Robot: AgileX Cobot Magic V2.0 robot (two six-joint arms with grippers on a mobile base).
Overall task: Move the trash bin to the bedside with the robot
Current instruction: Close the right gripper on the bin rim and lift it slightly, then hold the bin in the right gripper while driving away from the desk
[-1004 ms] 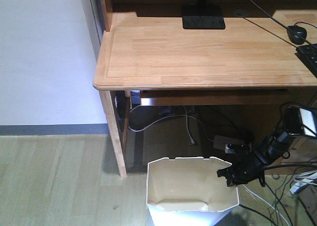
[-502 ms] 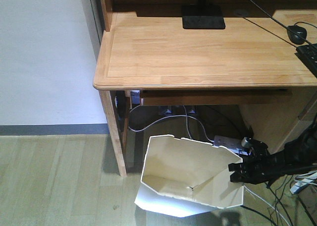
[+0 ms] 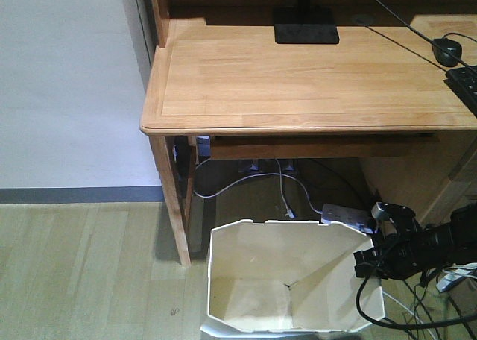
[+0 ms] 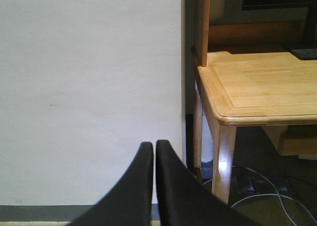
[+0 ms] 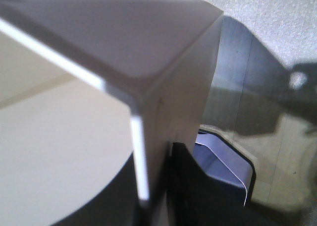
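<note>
- Closest in, the right wrist view is filled by a corner of the trash bin (image 5: 148, 47). Its thin pale wall runs down the middle of the frame into the right gripper (image 5: 148, 198).
- The black fingers (image 5: 198, 201) pinch that wall, one on the cream inside and one on the outside.
- In the left wrist view the left gripper (image 4: 153, 186) holds nothing. Its two dark fingers (image 4: 133, 196) are pressed together at the bottom centre (only a hairline slit between them).
- In the front view the trash bin (image 3: 291, 280) sits at the bottom centre of the frame, mouth open to the camera. The cream inside and a crease on its bottom are plain to see.
- The right gripper (image 3: 367, 262) grips the bin's right rim. The black right arm (image 3: 436, 243) reaches in from the right edge, and a black cable (image 3: 361, 303) loops down below it.
- The wood-look floor (image 3: 82, 273) spreads to the bin's left (whether the bin's base rests flat on it I cannot tell).
- Just behind the bin's far rim lies a grey power strip (image 3: 346, 215), with white cords (image 3: 246, 180) trailing in the shadow.
- Above stands the light wooden counter (image 3: 298, 79), its front left leg just left of the bin.
- Toward the back of the counter are a black monitor base (image 3: 305, 25), a dark mouse (image 3: 447, 49) and the end of a keyboard (image 3: 466, 83) at the right edge.
- Farthest, at the left, a white wall (image 3: 67, 86) with a grey skirting strip (image 3: 74, 194).
</note>
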